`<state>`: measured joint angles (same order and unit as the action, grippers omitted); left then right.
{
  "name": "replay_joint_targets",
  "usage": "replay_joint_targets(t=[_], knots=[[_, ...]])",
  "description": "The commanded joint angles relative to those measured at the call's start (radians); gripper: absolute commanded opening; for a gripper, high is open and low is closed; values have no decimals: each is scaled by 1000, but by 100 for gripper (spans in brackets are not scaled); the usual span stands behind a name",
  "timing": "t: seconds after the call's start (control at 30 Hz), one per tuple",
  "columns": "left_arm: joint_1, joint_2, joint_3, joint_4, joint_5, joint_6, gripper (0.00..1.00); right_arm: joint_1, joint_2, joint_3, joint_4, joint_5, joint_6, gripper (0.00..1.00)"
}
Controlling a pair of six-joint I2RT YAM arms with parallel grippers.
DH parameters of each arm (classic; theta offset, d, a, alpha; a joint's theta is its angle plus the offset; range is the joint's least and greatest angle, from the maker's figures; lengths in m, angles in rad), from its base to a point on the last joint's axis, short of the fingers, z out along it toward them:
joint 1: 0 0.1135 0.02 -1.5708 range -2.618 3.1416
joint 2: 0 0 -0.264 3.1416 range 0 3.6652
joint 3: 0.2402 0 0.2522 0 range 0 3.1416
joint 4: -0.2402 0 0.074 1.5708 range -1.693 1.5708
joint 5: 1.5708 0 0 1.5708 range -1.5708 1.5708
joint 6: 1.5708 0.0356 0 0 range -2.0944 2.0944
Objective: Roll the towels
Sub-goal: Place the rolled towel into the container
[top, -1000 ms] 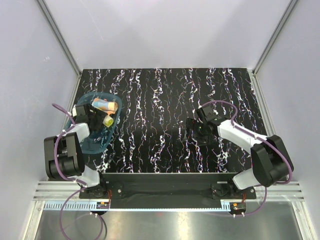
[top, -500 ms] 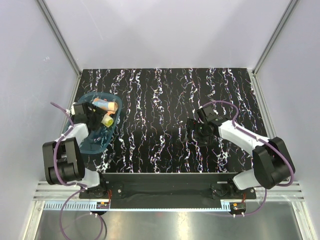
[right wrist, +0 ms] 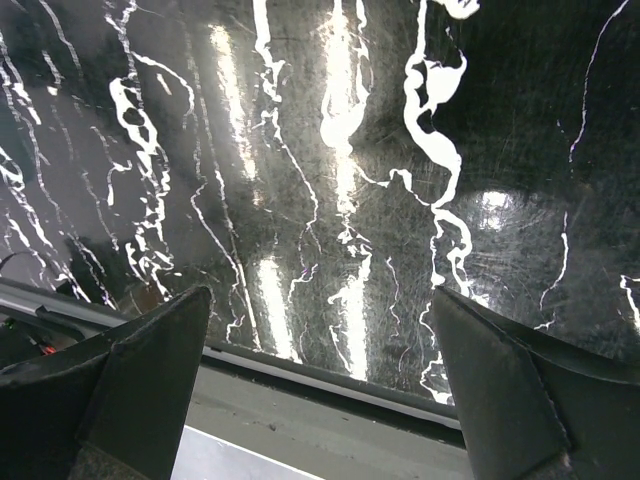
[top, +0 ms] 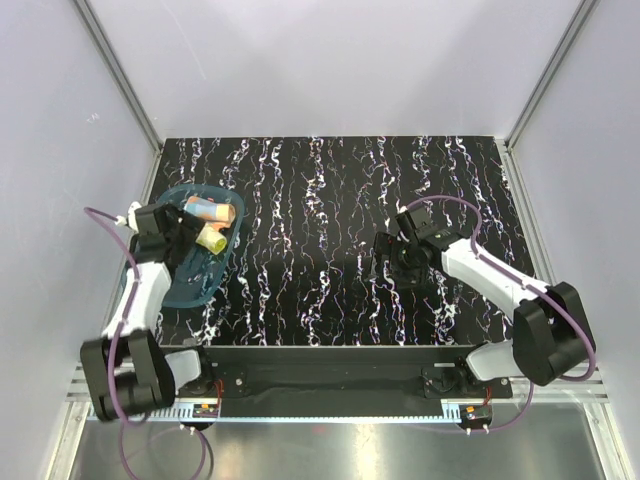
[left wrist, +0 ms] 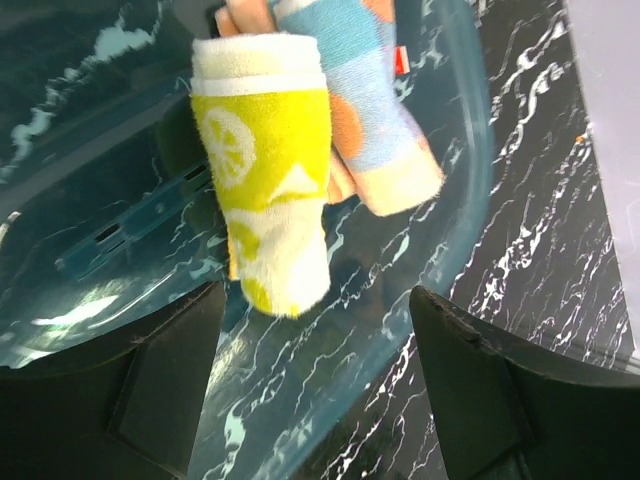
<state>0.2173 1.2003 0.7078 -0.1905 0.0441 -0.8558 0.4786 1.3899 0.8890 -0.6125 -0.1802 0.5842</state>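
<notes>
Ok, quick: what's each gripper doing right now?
Left gripper: open, empty, next to the rolled yellow-and-cream cloth towel in the translucent teal plastic tray.
Right gripper: open, empty, over the black marbled table.

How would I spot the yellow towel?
On the black marbled table, find the translucent teal tray at the left edge. Three rolled towels lie in it, one partly under the other two. The yellow towel is the roll nearest the arms, lemon-patterned with a cream end, unlike the orange-pink towel with blue patches.
</notes>
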Motion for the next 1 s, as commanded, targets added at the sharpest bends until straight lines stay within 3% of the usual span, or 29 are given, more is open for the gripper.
replay_joint_targets(t=[0.0, 0.37, 0.63, 0.83, 0.93, 0.97], knots=[[4, -140, 22, -67, -90, 69, 80, 2, -54, 57, -38, 15, -26, 100], [2, -499, -15, -145, -95, 239, 78, 12, -170, 60, -39, -33, -58, 100], [-1, -556, 65, -280, -65, 506, 80, 14, -265, 56, -58, -57, -84, 100], [-18, -576, -11, -141, -50, 503, 81, 14, -365, 57, -58, -74, -90, 100], [-19, -623, -103, -34, -4, 501, 98, 14, -428, 51, -64, -77, -98, 100], [-32, -649, -152, -3, 8, 505, 99, 15, -454, 45, -66, -79, -101, 100]])
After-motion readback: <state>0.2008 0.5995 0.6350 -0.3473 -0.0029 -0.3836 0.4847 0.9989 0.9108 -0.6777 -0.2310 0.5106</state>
